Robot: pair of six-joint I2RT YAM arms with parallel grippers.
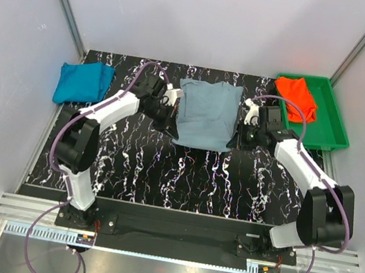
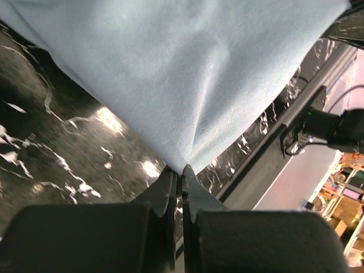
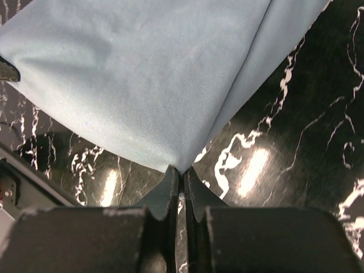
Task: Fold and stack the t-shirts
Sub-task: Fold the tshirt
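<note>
The table (image 1: 182, 178) is black with thin white squiggles, like marble. Pale, plain walls (image 1: 210, 15) stand on its left, right and far sides. A silver rail (image 1: 173, 236) runs along the near edge, where the two arms are bolted down.

The view from the top shows all the shirts at once. The grey-blue shirt (image 1: 206, 114) lies in the middle of the far half of the table, partly folded. The teal shirt (image 1: 83, 83) sits folded at the far left. The orange-red shirt (image 1: 297, 98) lies bunched up in the green tray (image 1: 330, 133) at the far right.

The two wrist views show only the grey-blue shirt, very close. There the left claw (image 2: 182, 169) is closed tight on a corner of that shirt, and the cloth fans out from the pinch. The right claw (image 3: 181, 169) is closed on another corner in the same way. From the top the pinches are too small to tell. The wrist views also show bright spots of light shining on the table, which the top view does not
</note>
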